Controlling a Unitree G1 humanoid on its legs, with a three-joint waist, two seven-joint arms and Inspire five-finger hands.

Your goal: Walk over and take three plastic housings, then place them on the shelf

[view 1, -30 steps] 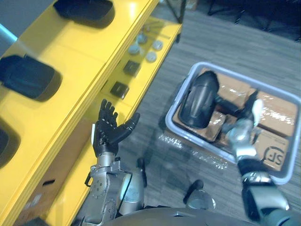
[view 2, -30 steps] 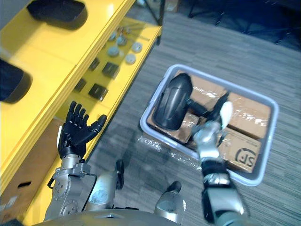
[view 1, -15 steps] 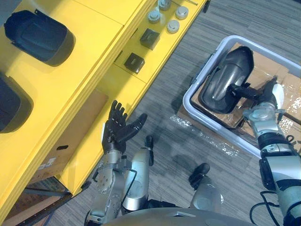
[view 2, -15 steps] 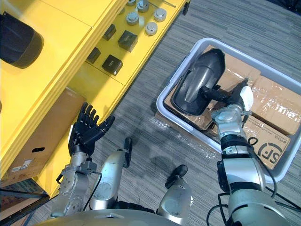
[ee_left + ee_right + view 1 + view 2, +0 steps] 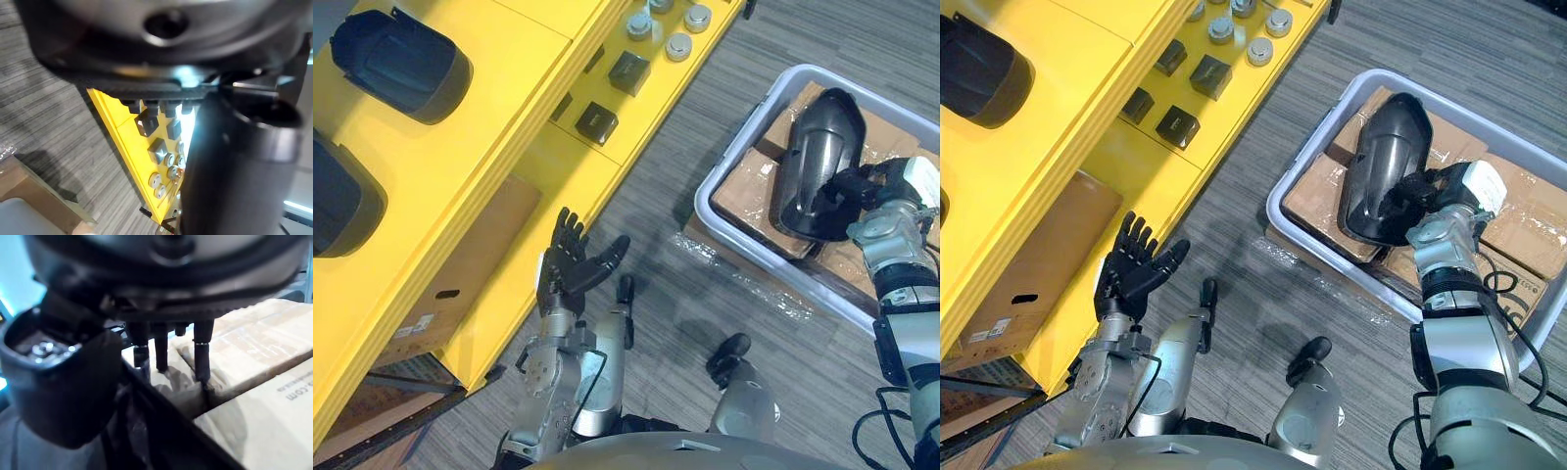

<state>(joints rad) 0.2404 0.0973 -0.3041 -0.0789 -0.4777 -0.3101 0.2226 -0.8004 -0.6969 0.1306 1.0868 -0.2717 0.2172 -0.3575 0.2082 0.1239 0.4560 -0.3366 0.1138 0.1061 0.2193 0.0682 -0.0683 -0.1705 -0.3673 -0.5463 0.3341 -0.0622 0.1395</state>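
Note:
A black plastic housing (image 5: 815,157) stands tilted in the grey bin (image 5: 724,162) on the floor at the right. My right hand (image 5: 873,196), with a white cover on its back, is closing on the housing's near edge; in the right wrist view the dark housing rim (image 5: 161,431) lies between thumb and fingers (image 5: 201,357). Two more black housings (image 5: 401,61) (image 5: 337,206) lie on top of the yellow shelf (image 5: 489,127) at the left. My left hand (image 5: 570,272) hangs open beside the shelf's front, fingers spread, holding nothing.
The bin holds taped cardboard boxes (image 5: 1518,220) under the housing. The shelf's lower ledge carries small black blocks (image 5: 597,122) and round silver parts (image 5: 678,46). A cardboard box (image 5: 450,284) sits under the shelf. Grey carpet lies between shelf and bin.
The camera has shifted. My right hand has swung the housing round so it lies more along the bin. The left hand stays open by the shelf.

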